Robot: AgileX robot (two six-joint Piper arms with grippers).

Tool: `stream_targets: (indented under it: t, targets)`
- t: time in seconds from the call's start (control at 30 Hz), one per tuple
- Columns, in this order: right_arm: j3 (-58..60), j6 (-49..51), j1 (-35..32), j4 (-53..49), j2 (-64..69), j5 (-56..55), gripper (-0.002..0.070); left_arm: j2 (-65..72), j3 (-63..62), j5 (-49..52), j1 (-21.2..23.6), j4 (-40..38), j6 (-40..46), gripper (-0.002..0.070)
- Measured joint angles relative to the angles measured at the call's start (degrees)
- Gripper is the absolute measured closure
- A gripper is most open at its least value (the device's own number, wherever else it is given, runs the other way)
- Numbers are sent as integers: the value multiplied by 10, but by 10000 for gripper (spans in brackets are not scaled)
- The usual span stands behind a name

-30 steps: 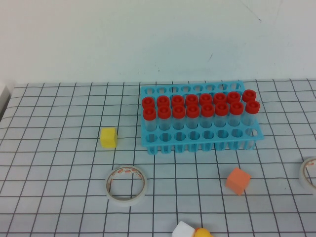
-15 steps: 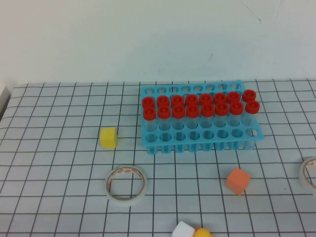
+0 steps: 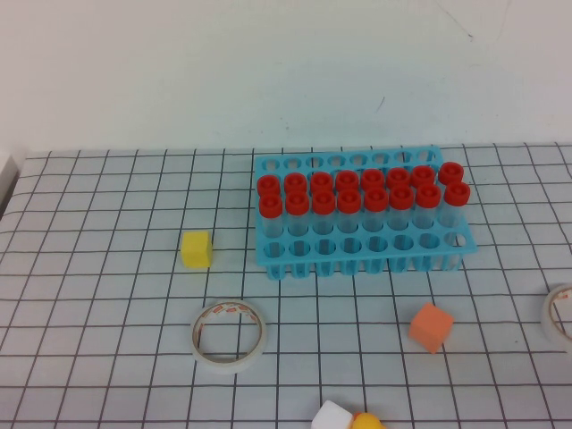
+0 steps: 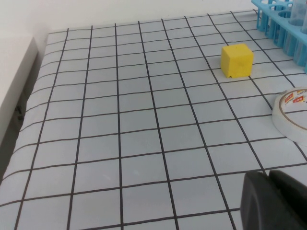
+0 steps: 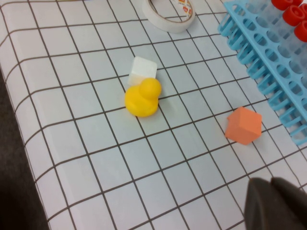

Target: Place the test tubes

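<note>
Your left gripper (image 4: 267, 179) hangs pressed together at near left; your right gripper (image 5: 271, 184), likewise closed, at near right. Red-capped test tubes (image 3: 362, 198) stand in the blue rack (image 3: 357, 252), far centre. The tape roll (image 3: 229, 333) has red print you cannot read.

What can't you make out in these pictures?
High view: duck, white block and right tape roll cut by frame edges; both arms outside it.
Left wrist view: shut left gripper, above mat, cut by corner.
Right wrist view: shut right gripper, near orange cube, likewise; rack cropped.
</note>
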Motion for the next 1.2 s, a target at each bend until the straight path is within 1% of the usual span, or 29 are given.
stream_targets:
  t: [0.13, 0.2, 0.27, 0.33, 0.47, 0.57, 0.7, 0.73, 0.9, 1.0, 1.1, 1.2]
  targets:
    - [0, 0, -1, 1, -1, 0, 678, 0, 0, 0, 0, 0, 0, 675]
    - [0, 1, -22, 13, -7, -7, 678, 0, 0, 0, 0, 0, 1, 675]
    - [6, 1, -45, 16, -9, -42, 678, 0, 0, 1, 0, 0, 1, 675]
    - [22, -1, -82, 17, -9, -108, 678, 0, 0, 1, 0, 0, 2, 675]
    - [75, -13, -177, 17, -9, -261, 678, 0, 0, 1, 0, -1, 2, 675]
    - [132, -13, -266, 17, -9, -358, 678, 0, 0, 1, 0, -1, 2, 675]
    - [197, 9, -405, 17, -14, -472, 678, 0, 0, 1, 0, -1, 2, 675]
    - [220, 22, -468, 17, -23, -501, 678, 0, 0, 1, 0, -1, 2, 675]
    - [269, 32, -636, 17, -77, -515, 678, 0, 0, 1, 0, -1, 2, 676]
    - [288, 33, -719, 17, -122, -520, 678, 0, 0, 1, 0, -1, 2, 676]
    - [297, 33, -759, 17, -153, -527, 678, 0, 0, 1, 0, -1, 2, 676]
    - [297, 33, -767, 15, -170, -536, 678, 0, 0, 1, 0, -1, 2, 676]
